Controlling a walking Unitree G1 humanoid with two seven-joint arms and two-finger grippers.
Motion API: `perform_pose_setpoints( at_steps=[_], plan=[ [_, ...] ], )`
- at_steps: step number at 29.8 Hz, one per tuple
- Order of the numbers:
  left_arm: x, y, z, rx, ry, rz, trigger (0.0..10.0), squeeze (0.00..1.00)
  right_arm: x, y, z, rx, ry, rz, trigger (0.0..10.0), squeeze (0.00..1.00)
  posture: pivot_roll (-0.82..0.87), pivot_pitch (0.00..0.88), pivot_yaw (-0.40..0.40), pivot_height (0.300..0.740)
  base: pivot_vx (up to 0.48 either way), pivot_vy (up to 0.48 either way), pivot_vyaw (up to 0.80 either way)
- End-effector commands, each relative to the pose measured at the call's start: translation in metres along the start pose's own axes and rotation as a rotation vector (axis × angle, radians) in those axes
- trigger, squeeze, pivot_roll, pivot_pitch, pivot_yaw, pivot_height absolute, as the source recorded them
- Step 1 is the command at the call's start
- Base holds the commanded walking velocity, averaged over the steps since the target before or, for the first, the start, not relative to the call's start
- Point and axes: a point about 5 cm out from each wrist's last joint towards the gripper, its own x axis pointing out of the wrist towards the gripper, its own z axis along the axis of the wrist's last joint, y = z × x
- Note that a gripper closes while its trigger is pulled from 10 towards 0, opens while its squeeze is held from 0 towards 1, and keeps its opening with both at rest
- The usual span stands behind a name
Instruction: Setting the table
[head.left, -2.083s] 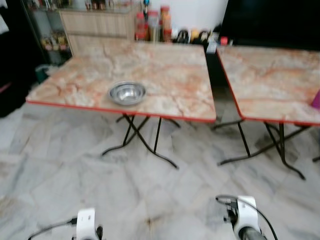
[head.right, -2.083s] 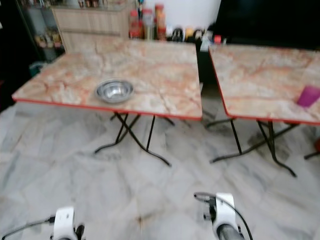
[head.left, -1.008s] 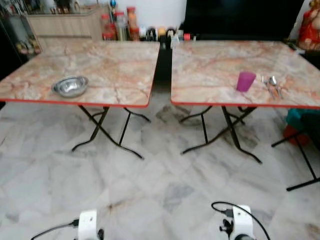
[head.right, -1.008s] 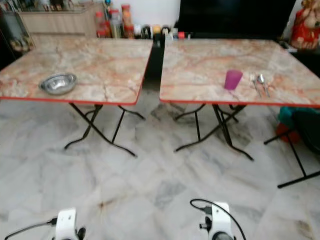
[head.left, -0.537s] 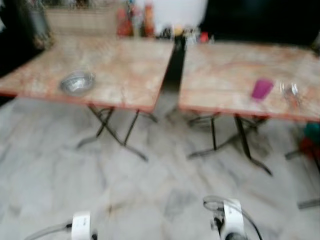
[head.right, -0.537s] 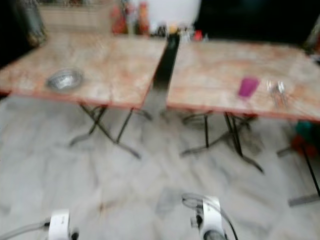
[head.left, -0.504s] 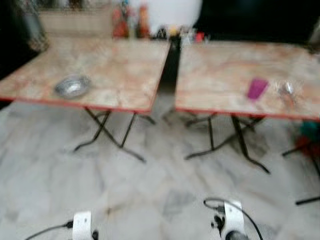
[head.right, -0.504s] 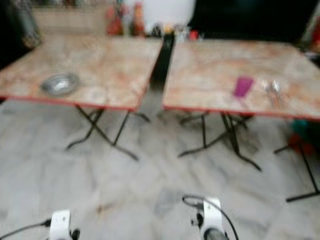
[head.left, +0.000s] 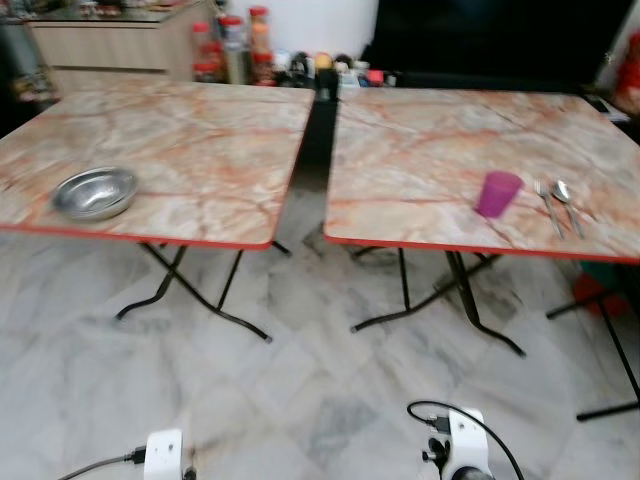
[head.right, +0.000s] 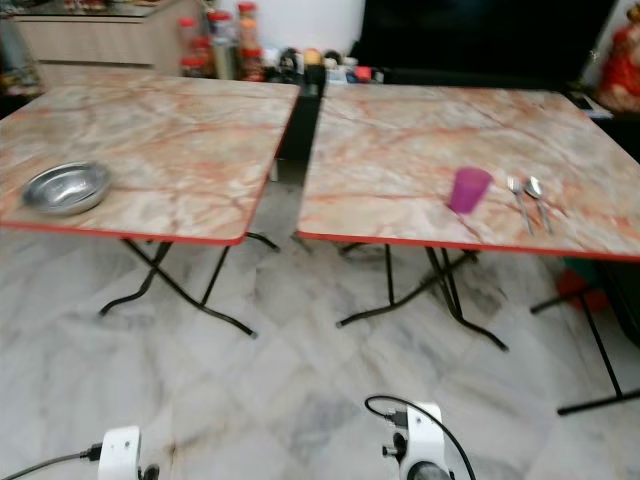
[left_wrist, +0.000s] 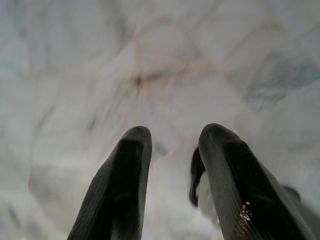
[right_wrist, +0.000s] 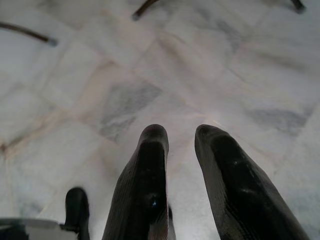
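A steel bowl (head.left: 94, 193) sits near the front left of the left marble-topped folding table (head.left: 210, 130). On the right table (head.left: 420, 150) a purple cup (head.left: 498, 193) stands near the front edge. A fork and spoon (head.left: 558, 206) lie just to its right. Both arms hang low in front of me, and their white wrists (head.left: 462, 455) show at the bottom of the eye views. My left gripper (left_wrist: 175, 137) is open over the marble floor with nothing between its fingers. My right gripper (right_wrist: 182, 134) is also open and empty above the floor tiles.
Between the two red-edged tables runs a narrow dark gap (head.left: 320, 130). Bottles and jars (head.left: 235, 50) and a wooden cabinet (head.left: 100, 45) line the back wall. Crossed black table legs (head.left: 440, 300) stand underneath. A red and teal object (head.left: 600, 285) sits at the far right. Marble floor (head.left: 300, 390) lies before me.
The camera has swung right and steadied, so the second table with the cup and cutlery has come into view. The bowl, cup and cutlery have not moved.
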Motion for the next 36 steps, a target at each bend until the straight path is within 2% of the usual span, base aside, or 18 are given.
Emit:
perform_pose_setpoints(
  at_steps=[1,19,26,32,36],
  plan=[
    [0.0002,-0.0080,-0.0008,0.006,0.007,-0.022,10.0,0.00,-0.0020,-0.0100,-0.0042,0.004,0.013,-0.029,10.0,0.00,0.06,0.000,-0.013,0.728,0.398,0.000,0.00],
    [0.0009,-0.0102,0.0023,0.019,0.000,-0.025,10.0,0.00,-0.0018,-0.0101,-0.0043,0.012,0.021,-0.029,10.0,0.00,0.05,0.000,-0.009,0.728,0.398,0.000,0.00],
    [0.0009,-0.0134,0.0031,0.021,-0.010,-0.015,10.0,0.00,-0.0014,-0.0096,-0.0029,-0.013,0.024,-0.010,10.0,0.00,0.05,0.000,-0.019,0.728,0.378,0.000,0.00],
    [0.0008,-0.0125,0.0027,0.011,-0.010,-0.002,10.0,0.00,-0.0011,-0.0097,-0.0017,-0.025,0.024,0.000,10.0,0.00,0.05,0.000,-0.020,0.728,0.000,0.000,0.00],
    [0.0006,-0.0114,0.0004,0.033,0.007,-0.006,10.0,0.00,-0.0010,-0.0092,-0.0015,-0.025,0.024,0.003,10.0,0.00,0.05,0.000,-0.021,0.728,0.000,0.000,0.00]
  ],
)
